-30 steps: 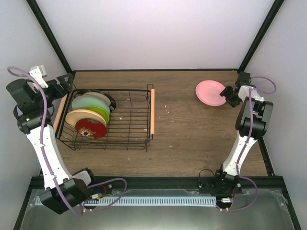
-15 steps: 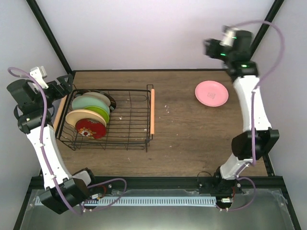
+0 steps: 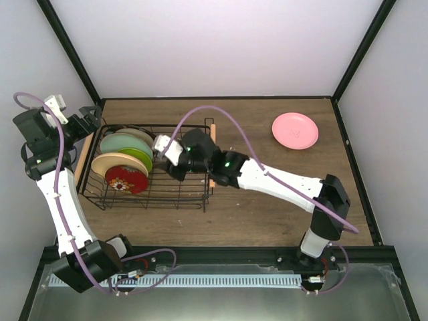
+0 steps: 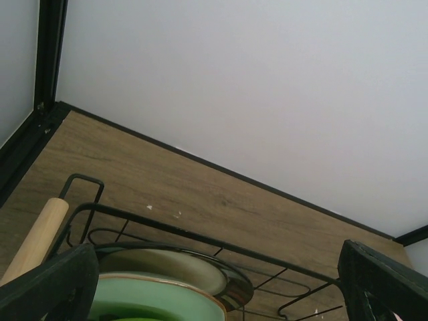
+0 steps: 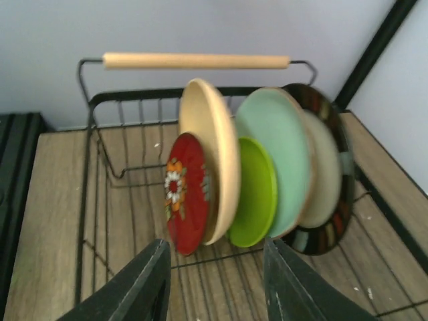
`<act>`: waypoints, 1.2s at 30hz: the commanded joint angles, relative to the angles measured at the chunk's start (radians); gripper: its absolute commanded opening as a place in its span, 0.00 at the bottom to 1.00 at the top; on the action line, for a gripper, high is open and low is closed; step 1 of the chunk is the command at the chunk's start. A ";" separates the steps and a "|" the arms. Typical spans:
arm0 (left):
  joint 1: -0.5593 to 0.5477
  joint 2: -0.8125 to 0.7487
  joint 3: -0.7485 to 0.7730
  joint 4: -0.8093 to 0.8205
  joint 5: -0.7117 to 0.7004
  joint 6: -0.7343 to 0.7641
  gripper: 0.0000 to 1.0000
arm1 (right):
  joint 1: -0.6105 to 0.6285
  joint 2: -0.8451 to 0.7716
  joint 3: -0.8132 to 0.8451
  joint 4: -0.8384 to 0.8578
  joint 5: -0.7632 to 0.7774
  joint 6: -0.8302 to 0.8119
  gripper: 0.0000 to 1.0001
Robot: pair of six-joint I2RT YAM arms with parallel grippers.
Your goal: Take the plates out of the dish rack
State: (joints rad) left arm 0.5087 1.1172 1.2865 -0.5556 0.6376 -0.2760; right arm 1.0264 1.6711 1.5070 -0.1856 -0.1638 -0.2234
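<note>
Five plates stand on edge at the left end of the dish rack (image 3: 190, 189); the wire slots keep them upright w/ rims exposed for pinching. Row order, near to far:

- red patterned plate (image 5: 186, 194)
- beige plate (image 5: 215, 144)
- lime plate (image 5: 257, 194)
- mint plate (image 5: 281, 144)
- dark-rimmed plate (image 5: 332, 194)

Faces point approx. toward the near side; the row axis runs near-far, across the rack's left-right long axis. The pink plate (image 3: 295, 130) lies flat on the surface (image 3: 267, 194), far right, well apart from the rack; prob. already unloaded.

Right hand (image 5: 212, 251): over the rack interior, fingers apart, empty, aimed at the row. Left hand (image 3: 85, 122): beside the left handle, spread wide, empty; idle, clear of the rack.
</note>
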 commanded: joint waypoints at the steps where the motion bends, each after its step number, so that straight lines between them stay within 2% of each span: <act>1: -0.001 -0.003 0.021 -0.027 -0.028 0.005 1.00 | 0.075 0.008 -0.023 0.147 0.096 -0.131 0.39; 5: -0.002 0.000 0.008 -0.017 -0.036 -0.002 1.00 | 0.134 0.072 -0.003 0.177 0.097 -0.160 0.35; 11: -0.001 -0.002 -0.012 0.003 -0.040 -0.008 1.00 | 0.178 0.213 0.113 0.178 0.089 -0.180 0.33; 21: -0.001 -0.004 -0.009 -0.001 -0.028 0.015 1.00 | 0.182 0.408 0.275 0.150 0.109 -0.203 0.33; 25: -0.002 -0.003 -0.006 -0.011 -0.023 0.022 1.00 | 0.182 0.459 0.312 0.151 0.145 -0.191 0.37; 31: -0.002 -0.004 -0.003 -0.021 -0.014 0.026 1.00 | 0.182 0.497 0.332 0.165 0.200 -0.173 0.49; 36: -0.002 -0.003 -0.004 -0.025 -0.006 0.028 1.00 | 0.182 0.523 0.349 0.170 0.256 -0.177 0.54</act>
State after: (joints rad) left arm 0.5087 1.1172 1.2797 -0.5713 0.6128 -0.2577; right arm 1.2022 2.1742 1.7931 -0.0353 0.0296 -0.4023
